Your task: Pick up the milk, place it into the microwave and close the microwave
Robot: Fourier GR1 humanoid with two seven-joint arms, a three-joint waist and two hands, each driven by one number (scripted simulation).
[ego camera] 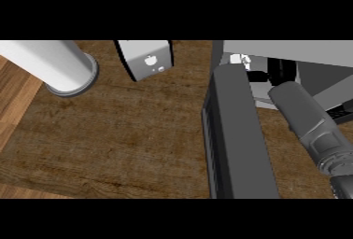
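Note:
The microwave (pixel 289 49) stands at the right with its dark door (pixel 234 140) swung open toward me. My right forearm comes up from the lower right corner and reaches into the cavity. Only a small white part of the milk (pixel 238 59) shows past the door's far end, just inside the microwave. The black fingers of my right hand (pixel 279 70) are beside it; most of the hand and the carton is hidden by the door and the forearm. My left hand does not show.
A tall white cylinder with a grey rim (pixel 66 65) stands at the back left. A silver box with an apple logo (pixel 147 59) stands at the back centre. The wooden counter (pixel 117 140) spreads left of the door, with its edge at the far left.

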